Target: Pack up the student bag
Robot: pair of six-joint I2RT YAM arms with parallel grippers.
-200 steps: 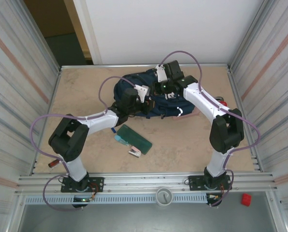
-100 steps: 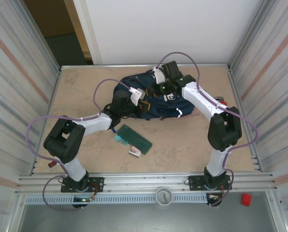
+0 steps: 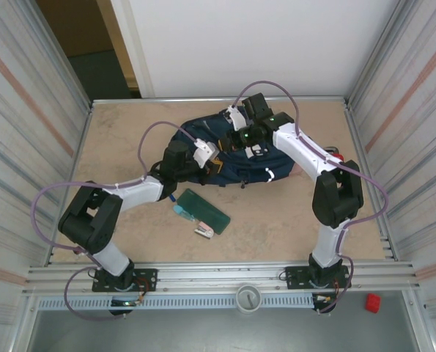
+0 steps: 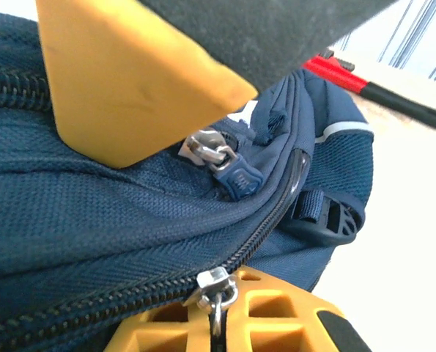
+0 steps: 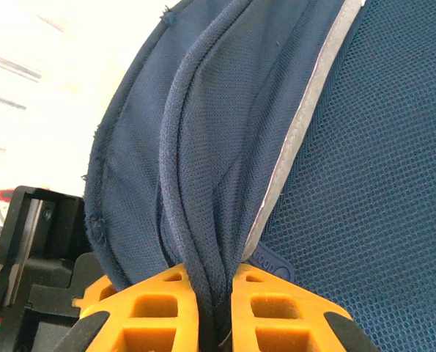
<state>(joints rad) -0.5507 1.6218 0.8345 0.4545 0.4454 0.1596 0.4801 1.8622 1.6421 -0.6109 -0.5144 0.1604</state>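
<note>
At the near left of the table [image 3: 115, 139] a small red object [image 3: 78, 249] is seen beside the left arm. Towards the middle a flat green case [image 3: 205, 209] is laid on the tabletop. A pale blue item [image 3: 181, 211] is set against its left end and a small white and pink item [image 3: 204, 232] just beside its near edge.

The student bag [image 3: 199, 134] is laid in the far middle of the table, just beyond the case, with both grippers brought onto it. The left gripper [image 3: 216, 163] is placed on the bag's near left part. In the left wrist view its fingers [image 4: 276, 315] are seen pressed together on a metal zipper pull [image 4: 216, 284], which is pinched between them partway along a zip. A second pull [image 4: 228, 167] with a navy tab is left lying free on the fabric above it, and a black buckle [image 4: 327, 216] is seen further right. The orange wedge [image 4: 122, 81] over the fabric is probably a finger of the other arm.

The right gripper [image 3: 232, 141] is set on the bag's far side, just beside the left one. Its fingers [image 5: 152, 308] are clamped on a fold of navy fabric, with the reflective stripe [image 5: 298, 125] running up from the grip and blue mesh [image 5: 379, 183] to its right.

A red-handled tool [image 3: 336, 155] is left on the table by the bag's right end
</note>
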